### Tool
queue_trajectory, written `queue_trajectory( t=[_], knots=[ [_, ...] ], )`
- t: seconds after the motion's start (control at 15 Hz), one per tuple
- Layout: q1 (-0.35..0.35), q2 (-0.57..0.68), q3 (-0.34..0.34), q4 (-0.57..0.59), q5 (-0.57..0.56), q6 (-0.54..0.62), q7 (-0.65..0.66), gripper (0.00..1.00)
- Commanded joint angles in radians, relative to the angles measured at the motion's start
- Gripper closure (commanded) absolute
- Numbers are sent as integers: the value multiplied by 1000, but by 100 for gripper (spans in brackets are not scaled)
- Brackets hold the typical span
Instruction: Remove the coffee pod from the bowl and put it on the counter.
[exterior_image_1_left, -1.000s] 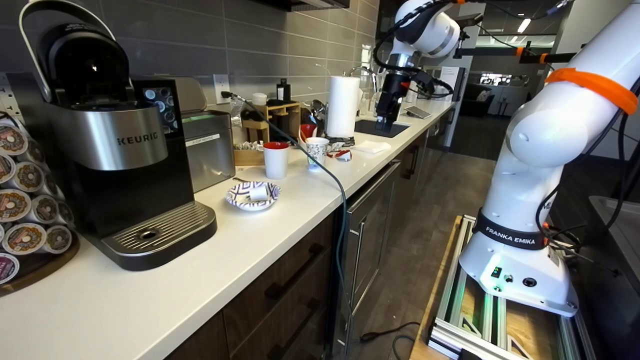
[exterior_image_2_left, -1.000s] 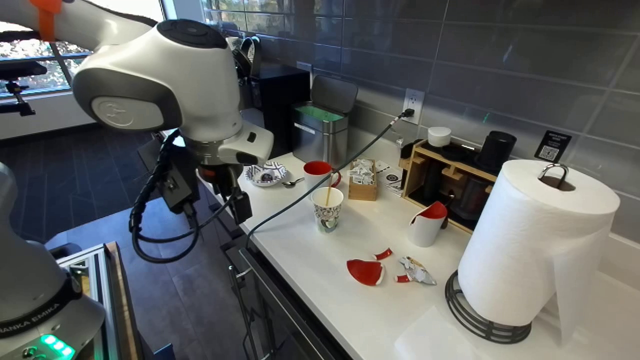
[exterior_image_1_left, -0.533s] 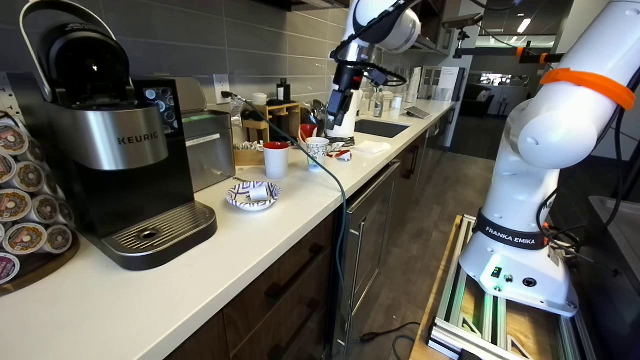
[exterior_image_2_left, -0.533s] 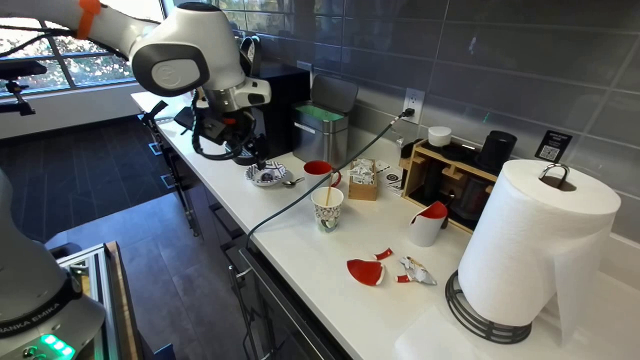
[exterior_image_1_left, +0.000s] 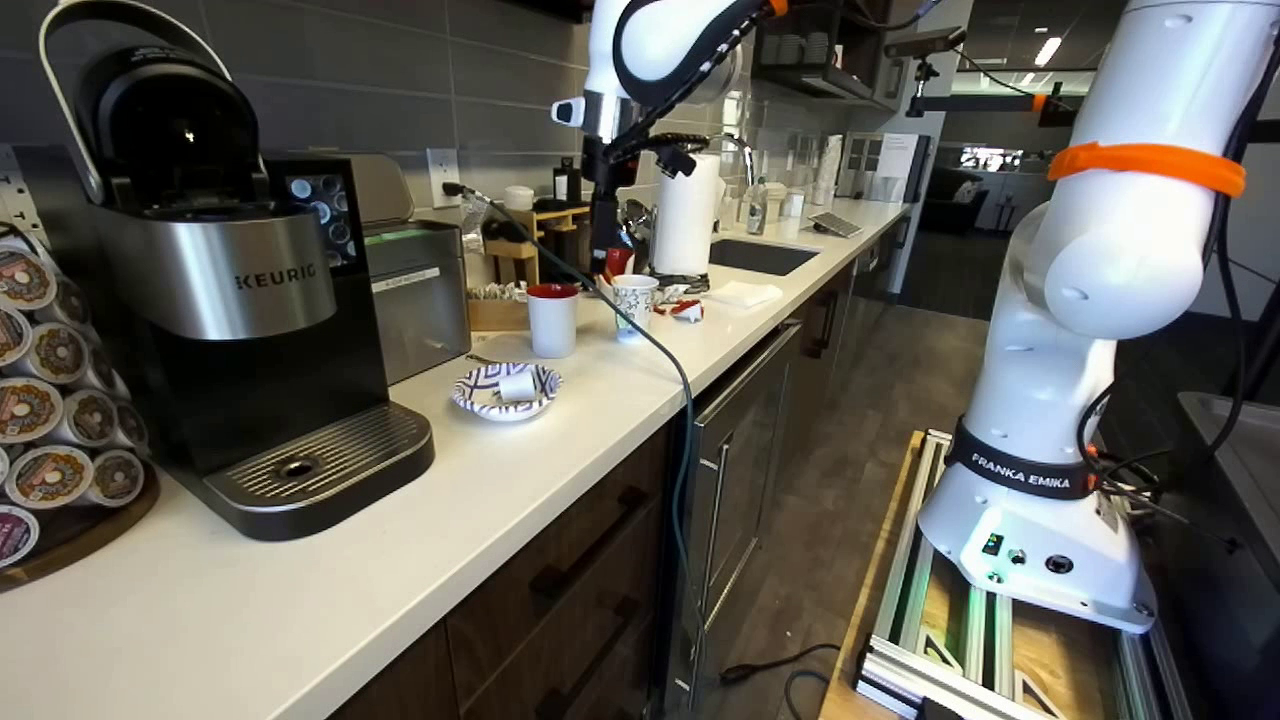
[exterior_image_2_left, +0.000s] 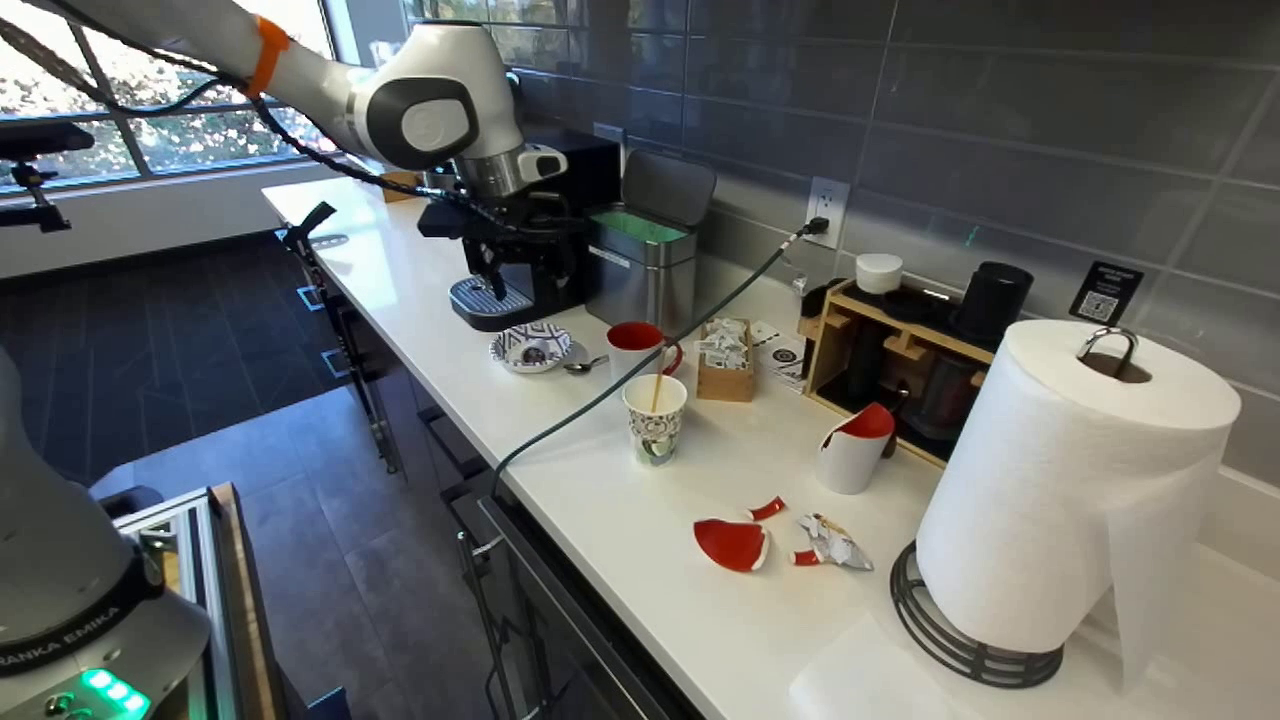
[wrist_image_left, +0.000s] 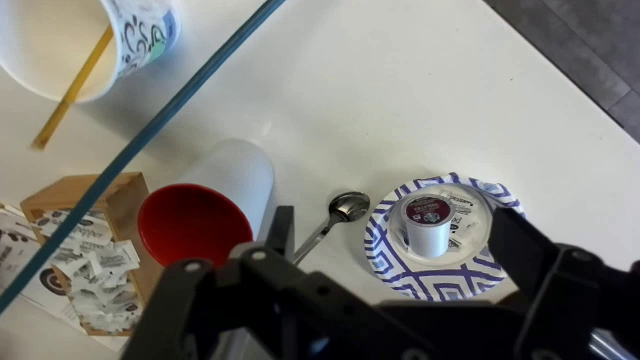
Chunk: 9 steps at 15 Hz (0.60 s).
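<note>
Counter (wrist_image_left: 450, 110): white, filling most of the wrist view, with grey floor (wrist_image_left: 590, 50) past its edge, upper right.
Pincer (wrist_image_left: 393, 230): wide, spread across the lower half of the frame.
Coffee pod (wrist_image_left: 428, 232): in the patterned bowl (wrist_image_left: 385, 260), lower right of the frame, lid in sight.
Spoon (wrist_image_left: 350, 206): just left of the bowl, below centre.
Mug (wrist_image_left: 212, 200): white with red inside, lower left of centre.
Box (wrist_image_left: 127, 207): wooden, holding packets (wrist_image_left: 95, 270), lower left.
Cable (wrist_image_left: 162, 118): blue, slanting across the left half.
Cup (wrist_image_left: 142, 40): upper left, with a stick (wrist_image_left: 75, 90) leaning out.
</note>
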Motion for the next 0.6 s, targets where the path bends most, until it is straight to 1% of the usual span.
queue_trajectory(
  t=[0.0, 0.4, 0.47, 0.53],
  knots=[
    [-5, 19, 17, 19, -6, -3, -27, 0],
    [-9, 30, 21, 30, -6, -3, -28, 0],
    [-1, 56, 29, 36, -3, 12, -29, 0],
    [9, 74, 36, 30, 27, 46, -45, 0]
  ],
)
